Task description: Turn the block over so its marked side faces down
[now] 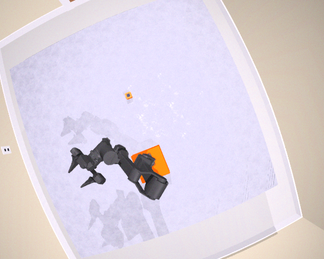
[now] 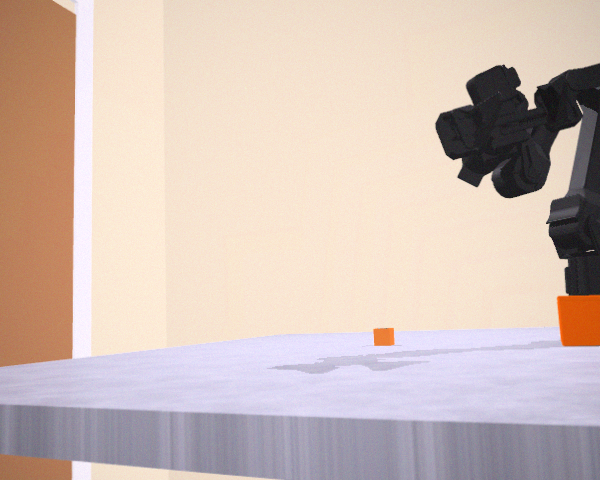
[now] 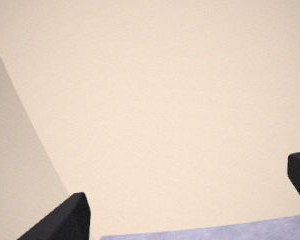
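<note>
A small orange block (image 1: 128, 95) (image 2: 383, 336) rests on the pale table (image 1: 184, 83) (image 2: 238, 382), with a dark blue square mark on its top face. My gripper (image 1: 76, 176) (image 2: 478, 178) (image 3: 190, 184) is open and empty. It hangs high above the table, well away from the block, near the arm's base. The wrist view shows only the two dark fingertips, the table's edge and the beige wall; the block is out of that view.
The arm stands on an orange base (image 1: 160, 158) (image 2: 590, 320). The table's edge is bare. A brown door (image 2: 26, 180) and beige walls lie beyond it.
</note>
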Controlling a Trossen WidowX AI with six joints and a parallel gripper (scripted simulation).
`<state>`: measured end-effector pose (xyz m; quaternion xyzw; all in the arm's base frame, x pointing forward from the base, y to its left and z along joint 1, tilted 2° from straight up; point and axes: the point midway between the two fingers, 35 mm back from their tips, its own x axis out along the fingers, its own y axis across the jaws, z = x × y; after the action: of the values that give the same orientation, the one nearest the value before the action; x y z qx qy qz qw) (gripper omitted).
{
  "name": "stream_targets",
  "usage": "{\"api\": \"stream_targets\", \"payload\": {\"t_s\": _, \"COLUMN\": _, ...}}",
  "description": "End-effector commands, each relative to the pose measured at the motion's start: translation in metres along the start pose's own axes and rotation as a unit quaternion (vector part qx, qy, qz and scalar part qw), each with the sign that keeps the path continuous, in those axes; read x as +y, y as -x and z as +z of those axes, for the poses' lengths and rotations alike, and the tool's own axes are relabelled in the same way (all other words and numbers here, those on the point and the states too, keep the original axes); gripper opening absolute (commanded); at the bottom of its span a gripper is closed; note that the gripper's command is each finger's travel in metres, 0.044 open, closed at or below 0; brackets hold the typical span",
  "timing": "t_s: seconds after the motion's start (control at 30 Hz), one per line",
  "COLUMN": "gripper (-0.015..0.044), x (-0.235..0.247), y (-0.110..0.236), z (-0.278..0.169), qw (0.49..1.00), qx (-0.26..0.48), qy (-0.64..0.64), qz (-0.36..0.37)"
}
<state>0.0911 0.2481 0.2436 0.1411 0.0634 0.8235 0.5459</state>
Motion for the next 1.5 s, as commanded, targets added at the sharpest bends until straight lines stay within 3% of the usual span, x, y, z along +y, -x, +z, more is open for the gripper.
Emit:
{"api": "stream_targets", "payload": {"t_s": 0.0, "gripper": 0.0426, "x": -0.003, "y": 0.000, "z": 0.001, "qw": 1.000, "qx": -0.001, "qy": -0.002, "qz": -0.004}}
{"api": "stream_targets", "payload": {"t_s": 0.3, "gripper": 0.0440, "x": -0.136, "y": 0.040, "z": 0.027, "qw": 0.966, "qx": -0.043, "qy": -0.099, "qz": -0.236}}
{"api": "stream_targets", "payload": {"t_s": 0.73, "gripper": 0.0440, "x": -0.237, "y": 0.136, "z": 0.011, "qw": 0.861, "qx": -0.020, "qy": -0.191, "qz": -0.471}}
{"api": "stream_targets", "payload": {"t_s": 1.1, "gripper": 0.0440, "x": -0.267, "y": 0.234, "z": -0.025, "qw": 0.726, "qx": 0.059, "qy": -0.284, "qz": -0.624}}
{"api": "stream_targets", "payload": {"t_s": 1.47, "gripper": 0.0440, "x": -0.241, "y": 0.322, "z": -0.063, "qw": 0.573, "qx": 0.178, "qy": -0.382, "qz": -0.703}}
